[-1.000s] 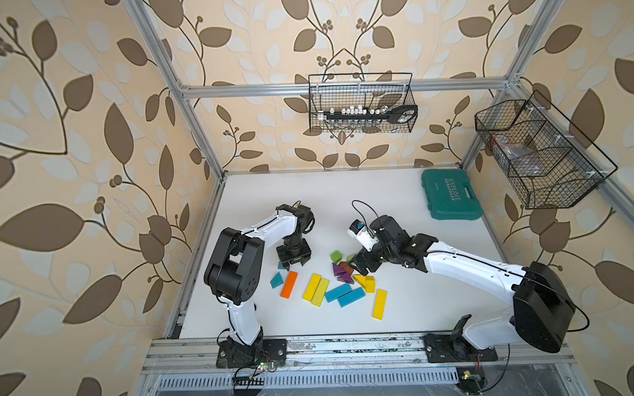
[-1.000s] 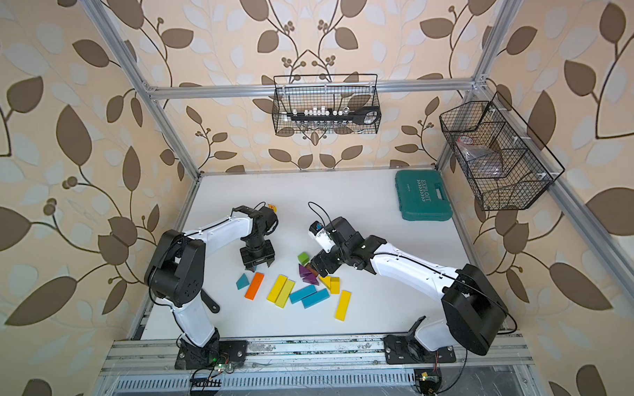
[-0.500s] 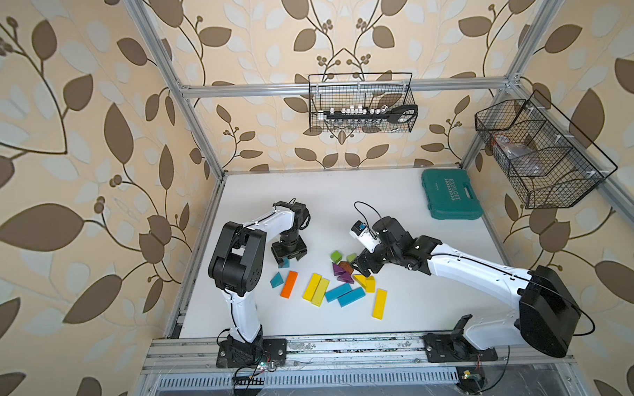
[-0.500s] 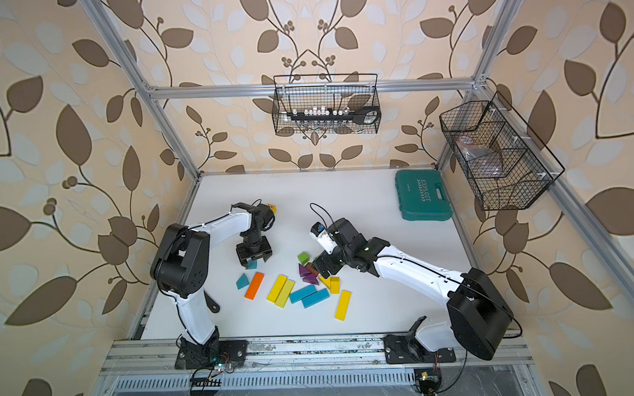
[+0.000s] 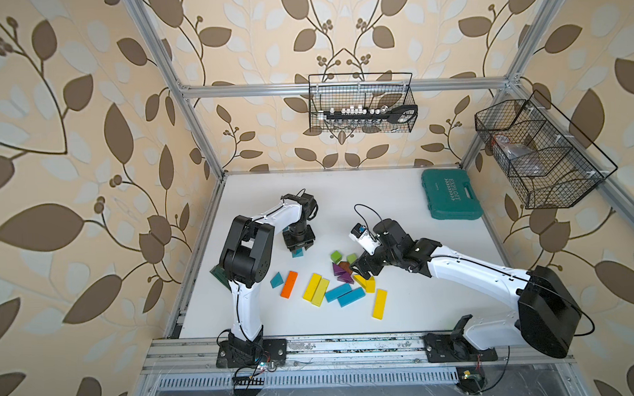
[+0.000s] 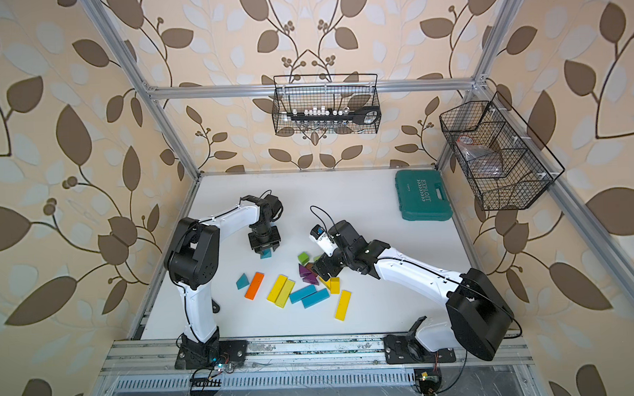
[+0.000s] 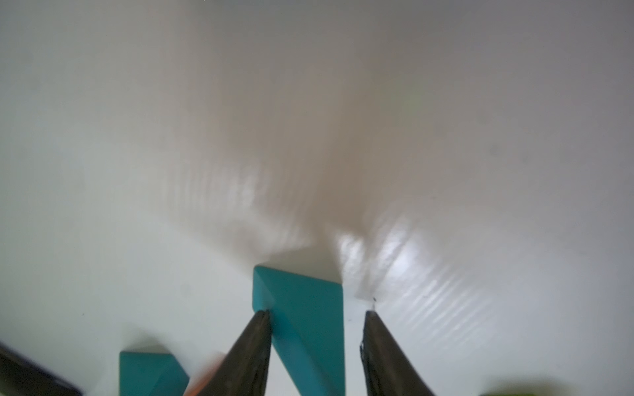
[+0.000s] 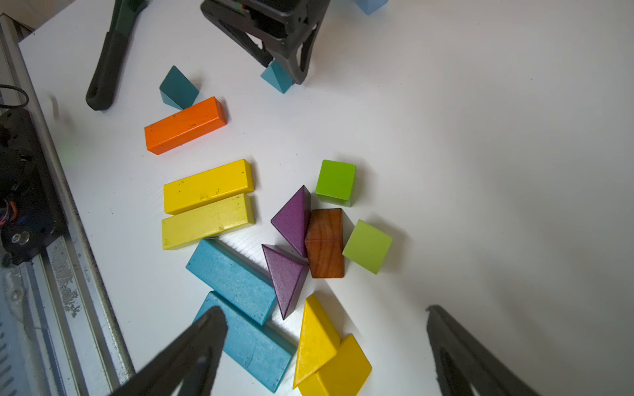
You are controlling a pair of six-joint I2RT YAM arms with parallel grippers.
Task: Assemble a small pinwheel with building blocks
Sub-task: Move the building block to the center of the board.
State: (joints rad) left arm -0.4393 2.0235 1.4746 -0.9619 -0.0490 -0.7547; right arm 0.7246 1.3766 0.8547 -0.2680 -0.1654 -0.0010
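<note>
The building blocks lie scattered at the table's front. A teal wedge (image 7: 302, 308) rests on the table between the fingers of my left gripper (image 7: 317, 312). One finger touches it and the other stands a small gap off, so the gripper is open. Both top views show this gripper (image 5: 298, 247) (image 6: 266, 249) pointing straight down. My right gripper (image 8: 326, 312) hangs wide open above two yellow wedges (image 8: 317, 339), holding nothing. Nearby lie two purple wedges (image 8: 293, 219), a brown block (image 8: 324, 243), two green cubes (image 8: 335, 180), blue bars (image 8: 233, 277), yellow bars (image 8: 207, 187) and an orange bar (image 8: 185, 125).
A second teal wedge (image 5: 276, 280) lies beside the orange bar, and a lone yellow bar (image 5: 380, 304) nearer the front. A teal tool case (image 5: 451, 198) sits at the back right. A dark-handled tool (image 8: 109, 58) lies by the left table edge. Wire baskets (image 5: 359, 108) hang on the walls.
My left gripper has shifted toward the back of the table, and its fingers have narrowed around the teal wedge. The right arm has barely moved.
</note>
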